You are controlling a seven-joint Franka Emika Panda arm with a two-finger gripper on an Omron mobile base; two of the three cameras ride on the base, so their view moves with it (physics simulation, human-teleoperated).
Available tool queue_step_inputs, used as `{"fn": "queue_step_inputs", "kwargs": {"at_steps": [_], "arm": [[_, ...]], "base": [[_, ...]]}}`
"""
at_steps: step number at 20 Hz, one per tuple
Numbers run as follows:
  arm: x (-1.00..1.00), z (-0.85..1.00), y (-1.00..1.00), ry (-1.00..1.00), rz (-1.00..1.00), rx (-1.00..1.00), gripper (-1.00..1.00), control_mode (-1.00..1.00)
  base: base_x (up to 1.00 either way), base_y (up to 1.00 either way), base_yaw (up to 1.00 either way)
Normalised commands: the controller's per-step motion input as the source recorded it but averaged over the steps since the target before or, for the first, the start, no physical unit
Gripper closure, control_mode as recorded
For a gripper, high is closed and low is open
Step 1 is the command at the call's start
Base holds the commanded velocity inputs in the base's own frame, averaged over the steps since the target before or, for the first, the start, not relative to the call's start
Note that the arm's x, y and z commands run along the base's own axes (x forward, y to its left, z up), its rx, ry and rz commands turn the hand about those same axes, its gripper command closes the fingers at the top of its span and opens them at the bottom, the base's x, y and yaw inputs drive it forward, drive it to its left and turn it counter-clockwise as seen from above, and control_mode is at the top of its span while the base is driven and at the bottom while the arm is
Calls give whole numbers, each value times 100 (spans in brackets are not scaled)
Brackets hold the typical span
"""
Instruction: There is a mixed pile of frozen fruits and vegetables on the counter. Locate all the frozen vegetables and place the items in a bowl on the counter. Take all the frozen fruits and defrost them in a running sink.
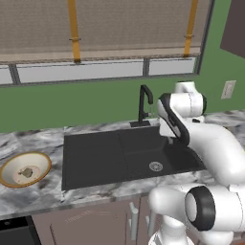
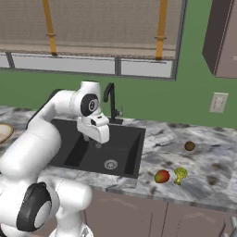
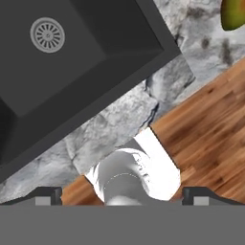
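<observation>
Marble-veined grey counter (image 2: 203, 169) at lower right has the red-orange rounded fruit (image 2: 161, 176) beside green broccoli (image 2: 180, 174), probably hard and slick, so grab its widest middle; gripper (image 2: 98, 145) hangs wide-open over the matte-black sink (image 2: 121, 150).

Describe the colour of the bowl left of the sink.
The bowl has a tan-orange rim and cream inside; left base view shows it best.

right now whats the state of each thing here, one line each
gripper: open, empty, above the sink
sink: nothing in it
faucet: no water visible
bowl: on the counter, empty, brownish-grey design inside
red-orange fruit: on the counter beside the broccoli
brown round fruit: on the counter, apart
</observation>
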Motion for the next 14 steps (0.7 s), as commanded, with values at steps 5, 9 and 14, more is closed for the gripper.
{"fn": "queue_step_inputs", "kwargs": {"at_steps": [5,9,14], "arm": [[8,0,-100,7,-1,11,-100,-100],[0,0,-100,6,-8,9,-100,-100],[0,0,-84,0,-2,4,-100,-100]], "base": [[0,0,0],[0,0,0],[0,0,0]]}}
